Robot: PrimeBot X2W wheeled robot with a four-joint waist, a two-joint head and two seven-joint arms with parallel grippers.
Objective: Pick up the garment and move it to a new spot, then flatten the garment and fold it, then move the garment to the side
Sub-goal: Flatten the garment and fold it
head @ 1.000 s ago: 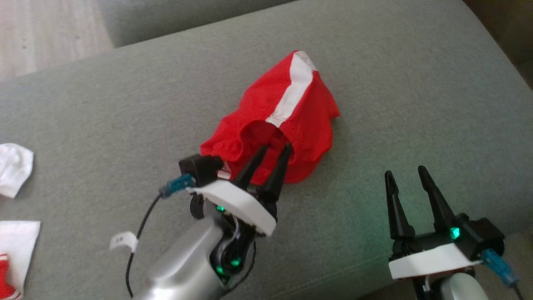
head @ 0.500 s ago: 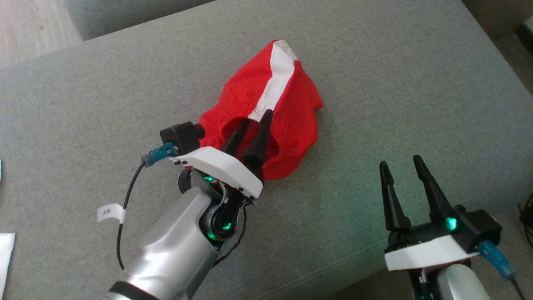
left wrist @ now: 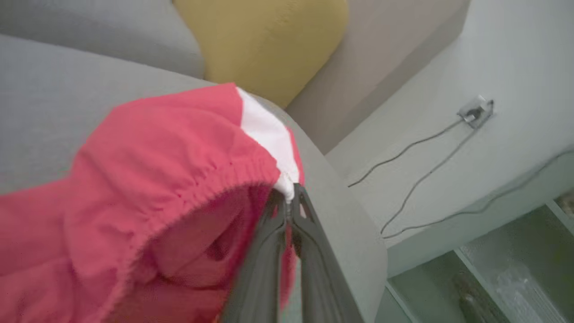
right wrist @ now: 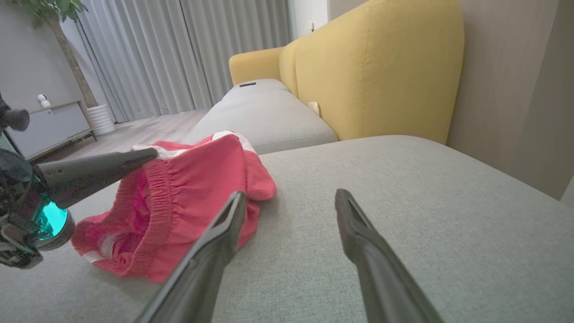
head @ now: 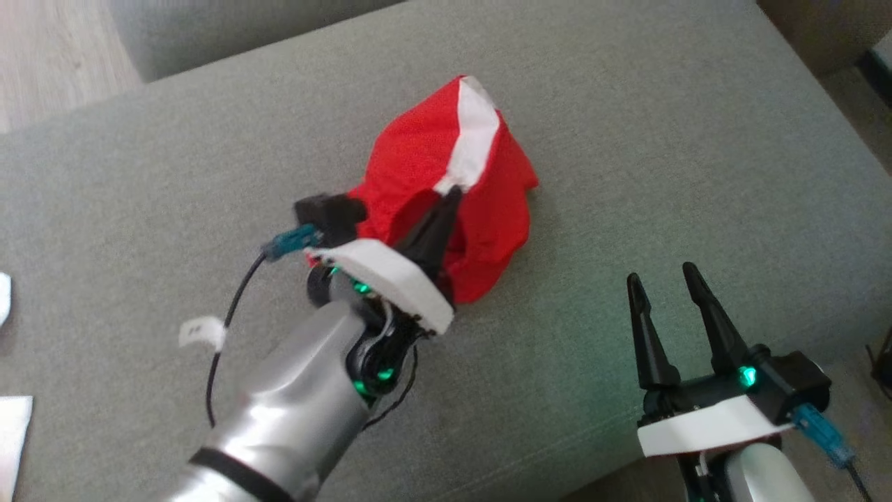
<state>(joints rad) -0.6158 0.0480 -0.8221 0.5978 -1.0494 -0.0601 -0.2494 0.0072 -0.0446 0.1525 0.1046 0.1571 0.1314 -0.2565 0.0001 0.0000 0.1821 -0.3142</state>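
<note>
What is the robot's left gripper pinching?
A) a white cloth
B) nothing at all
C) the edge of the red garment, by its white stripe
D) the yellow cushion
C: in the left wrist view, the left gripper has its two fingers shut together on the gathered edge of the red garment, right where the white stripe ends.
</note>
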